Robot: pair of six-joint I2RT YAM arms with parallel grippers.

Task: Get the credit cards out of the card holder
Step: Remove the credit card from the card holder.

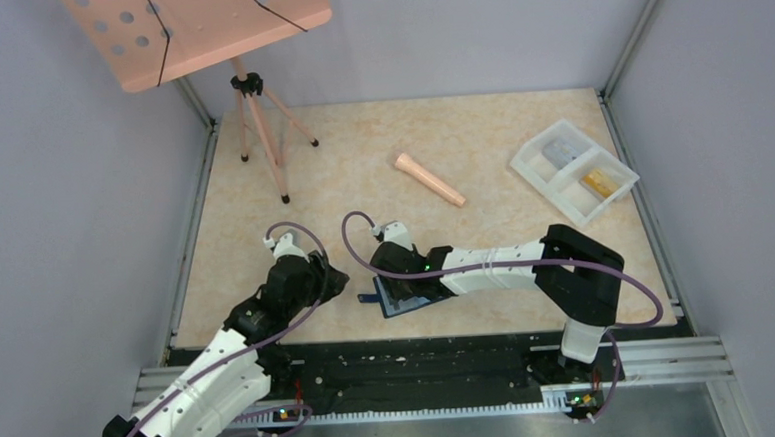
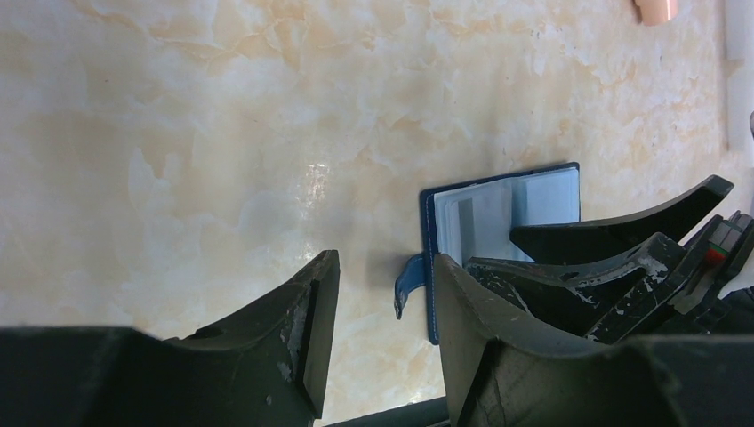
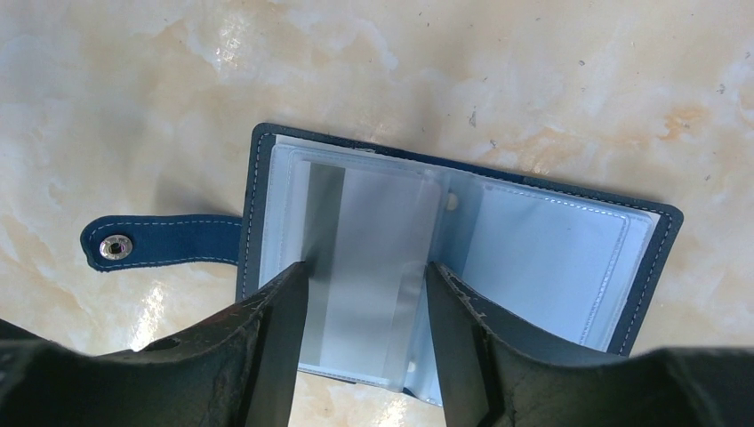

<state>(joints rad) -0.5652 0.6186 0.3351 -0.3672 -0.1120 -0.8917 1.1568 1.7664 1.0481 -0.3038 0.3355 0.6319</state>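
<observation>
A dark blue card holder is lying open and flat on the desk, close to the middle of its near edge. Its closing tab is sticking out flat on the side facing the left arm, with its snap stud showing.

The right hand is hovering low over the holder. Its two fingers are standing apart, one on each side of a pale grey card that is sitting in a clear sleeve in the half next to the tab. It is hard to tell whether the fingertips are touching the card.

The left hand is hovering just beside the holder's tab edge, also open and holding nothing, with the tab lying below the gap between its fingers.

A white two-part tray is sitting near the far right corner, with a small grey item in one compartment and a small gold one in the other. A peach stick is lying mid-desk, and a peach stand on a tripod is standing at the far left corner.
</observation>
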